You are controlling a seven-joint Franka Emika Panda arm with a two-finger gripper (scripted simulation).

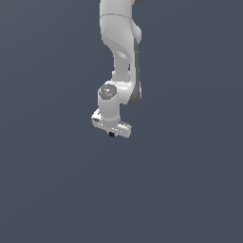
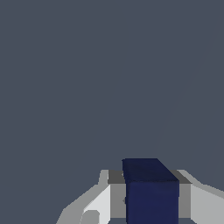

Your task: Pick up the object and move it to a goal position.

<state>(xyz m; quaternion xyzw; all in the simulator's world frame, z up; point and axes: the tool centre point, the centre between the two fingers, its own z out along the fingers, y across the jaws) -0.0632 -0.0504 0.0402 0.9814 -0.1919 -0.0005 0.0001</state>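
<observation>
The object is a small dark navy-blue block [image 2: 151, 190]. In the wrist view it sits between my two grey-white fingers [image 2: 116, 197], which press against its sides. In the exterior view only a tiny dark speck of the block [image 1: 112, 135] shows under the white gripper [image 1: 112, 133], at the lower end of the white arm in the middle of the picture. The gripper is shut on the block. No goal marker shows in either view.
The white arm [image 1: 121, 42] reaches down from the top of the exterior view. Around it there is only a plain dark grey-blue surface [image 1: 190, 190]. No other objects show.
</observation>
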